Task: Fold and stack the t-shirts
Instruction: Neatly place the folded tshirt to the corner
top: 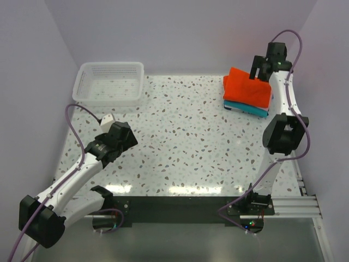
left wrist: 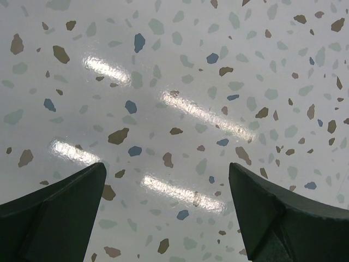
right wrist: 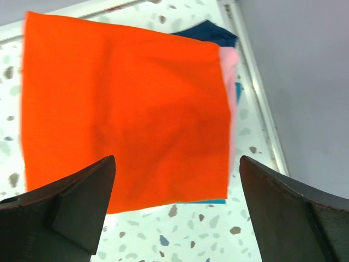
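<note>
The right hand is released, its two dark fingers spread wide with nothing caught between them, and it hangs over the folded orange-red t-shirt. In the wrist view the fingers frame the near edge of that shirt from above; neither fingertip touches the cloth. The orange-red t-shirt lies flat and roughly square as the top layer of a stack at the far right corner of the speckled bench, close to the right wall. Beneath it a strip of the pink t-shirt shows along the right edge, and under that a thin line of the teal t-shirt shows along the near side of the pile. A corner of dark blue cloth sticks out at the far side of the stack. The left hand is on the left side of the bench, well apart from the pile, and is likewise released: its fingers stand wide over bare bench surface, gripping nothing. A white mesh basket stands at the far left corner of the bench, beyond the left hand.
</note>
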You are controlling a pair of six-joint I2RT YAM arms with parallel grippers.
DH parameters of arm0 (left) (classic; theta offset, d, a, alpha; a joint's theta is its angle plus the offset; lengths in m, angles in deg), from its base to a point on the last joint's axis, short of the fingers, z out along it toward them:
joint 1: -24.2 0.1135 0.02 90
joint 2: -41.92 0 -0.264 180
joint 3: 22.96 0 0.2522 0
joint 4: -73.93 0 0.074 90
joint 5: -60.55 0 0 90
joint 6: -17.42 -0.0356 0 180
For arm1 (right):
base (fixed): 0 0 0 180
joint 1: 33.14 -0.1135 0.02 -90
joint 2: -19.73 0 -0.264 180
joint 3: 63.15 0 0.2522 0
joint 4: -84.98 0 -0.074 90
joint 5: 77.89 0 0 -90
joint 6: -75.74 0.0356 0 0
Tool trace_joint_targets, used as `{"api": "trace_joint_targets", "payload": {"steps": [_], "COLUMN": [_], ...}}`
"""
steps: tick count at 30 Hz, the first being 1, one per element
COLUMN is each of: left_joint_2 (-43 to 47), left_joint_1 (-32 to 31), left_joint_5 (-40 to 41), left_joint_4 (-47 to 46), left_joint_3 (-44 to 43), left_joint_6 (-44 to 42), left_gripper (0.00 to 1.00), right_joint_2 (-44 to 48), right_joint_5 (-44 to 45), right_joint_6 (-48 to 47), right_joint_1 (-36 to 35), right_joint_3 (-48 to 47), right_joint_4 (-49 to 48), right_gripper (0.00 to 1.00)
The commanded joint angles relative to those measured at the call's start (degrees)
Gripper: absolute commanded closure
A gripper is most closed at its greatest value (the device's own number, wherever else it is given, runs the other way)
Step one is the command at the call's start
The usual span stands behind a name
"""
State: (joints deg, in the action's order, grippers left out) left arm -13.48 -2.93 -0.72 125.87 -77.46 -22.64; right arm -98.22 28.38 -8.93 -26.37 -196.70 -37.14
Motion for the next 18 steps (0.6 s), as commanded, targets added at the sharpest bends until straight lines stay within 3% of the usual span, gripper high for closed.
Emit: {"api": "trace_joint_targets", "payload": {"steps": [1, 8, 18], "left_joint_2": [0.46, 0.73, 1.17], "left_joint_1": [-0.02, -0.02, -0.02], "left_joint_5": [0.36, 0.36, 0.8], "left_joint_4": [-2.49, -2.49, -2.31], "left_joint_3": [-1.81, -2.25, -2.34], "left_joint_6": [-0.8, -0.98, -0.63], "left_gripper": [0.0, 0.0, 0.0], "right_joint_2": [2.64, -1.31, -9.57], "right_joint_5": [-9.93, -13.2, -9.51], "right_joint_6": [-1.36, -1.54, -2.42], "right_joint_1": [-0.26, -0.17, -0.17], "right_joint_3": [0.0, -0.71, -2.91], "right_joint_4": [-3.25, -4.04, -5.18], "right_gripper": [0.01, 0.01, 0.01]}}
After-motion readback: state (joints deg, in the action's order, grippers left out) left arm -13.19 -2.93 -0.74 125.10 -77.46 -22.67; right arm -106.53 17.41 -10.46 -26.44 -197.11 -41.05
